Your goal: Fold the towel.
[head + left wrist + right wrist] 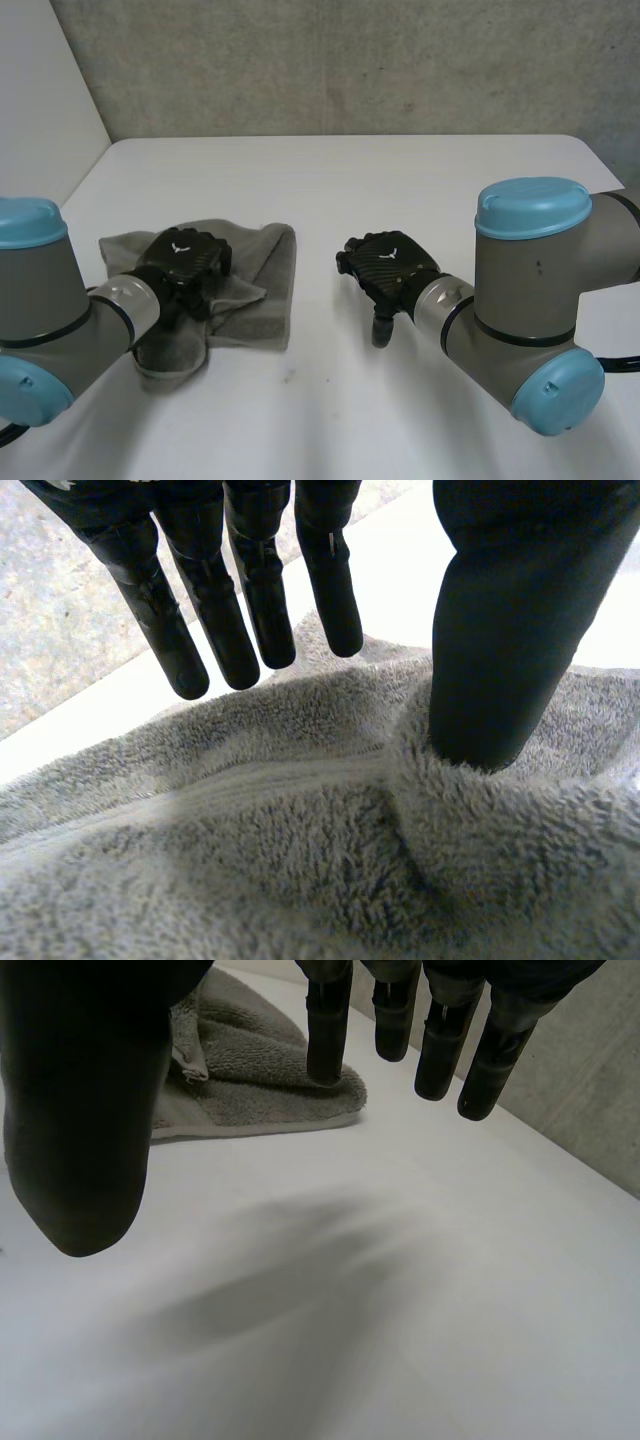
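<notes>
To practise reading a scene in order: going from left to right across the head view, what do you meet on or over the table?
left arm → towel → right hand → right arm

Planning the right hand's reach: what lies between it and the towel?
Nothing: in the head view, only bare table lies between the right hand and the towel.

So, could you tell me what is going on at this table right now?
The robot is working on a grey towel that lies rumpled and partly folded on the table. The left robot hand is over the towel, fingers straight, its thumb pressing into the cloth. The right robot hand hovers open above bare table beside the towel.
</notes>
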Motion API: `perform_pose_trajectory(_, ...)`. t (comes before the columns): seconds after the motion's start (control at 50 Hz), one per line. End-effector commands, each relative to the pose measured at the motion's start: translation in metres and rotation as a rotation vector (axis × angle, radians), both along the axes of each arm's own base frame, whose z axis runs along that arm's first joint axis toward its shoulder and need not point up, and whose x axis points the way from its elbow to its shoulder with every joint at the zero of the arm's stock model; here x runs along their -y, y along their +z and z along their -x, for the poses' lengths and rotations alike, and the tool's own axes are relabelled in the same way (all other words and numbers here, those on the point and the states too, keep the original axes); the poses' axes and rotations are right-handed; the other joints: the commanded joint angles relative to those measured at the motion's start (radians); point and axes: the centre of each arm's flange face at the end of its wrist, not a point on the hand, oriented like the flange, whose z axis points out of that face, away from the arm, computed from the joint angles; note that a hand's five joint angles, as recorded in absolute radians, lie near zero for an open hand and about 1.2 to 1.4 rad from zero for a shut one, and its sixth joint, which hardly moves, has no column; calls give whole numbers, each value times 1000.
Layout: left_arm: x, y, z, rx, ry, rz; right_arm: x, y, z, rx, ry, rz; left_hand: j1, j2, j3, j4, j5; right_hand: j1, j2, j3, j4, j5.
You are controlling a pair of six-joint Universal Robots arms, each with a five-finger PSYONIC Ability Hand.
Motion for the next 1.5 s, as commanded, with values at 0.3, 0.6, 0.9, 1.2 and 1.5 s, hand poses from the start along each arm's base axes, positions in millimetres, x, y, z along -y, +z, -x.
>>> perform_pose_trajectory(0.3, 24, -24, 16, 8, -23, -11, -8, -10, 5, -33, 11, -25, 43, 46, 45, 45, 48, -178, -74, -70, -90, -65)
perform_pose_trajectory(0.6, 20, -6, 29, -8, -60, 31, -2, -8, 6, -36, 6, -5, 759, 761, 761, 761, 764, -178, -74, -70, -90, -65)
perform_pose_trajectory(0.9, 1, 109, 22, -211, -26, 214, 9, -8, -16, 148, -12, -142, 759, 761, 761, 761, 764, -178, -74, -70, -90, -65)
perform_pose_trajectory(1.2, -17, 233, 26, -545, -55, 367, 9, 2, -10, 174, -69, -207, 759, 761, 761, 761, 764, -178, -74, -70, -90, -65)
perform_pose_trajectory(1.5, -42, 233, 146, -701, -279, 284, 62, 37, 82, 218, -368, -116, 759, 761, 761, 761, 764, -178, -74, -70, -90, -65)
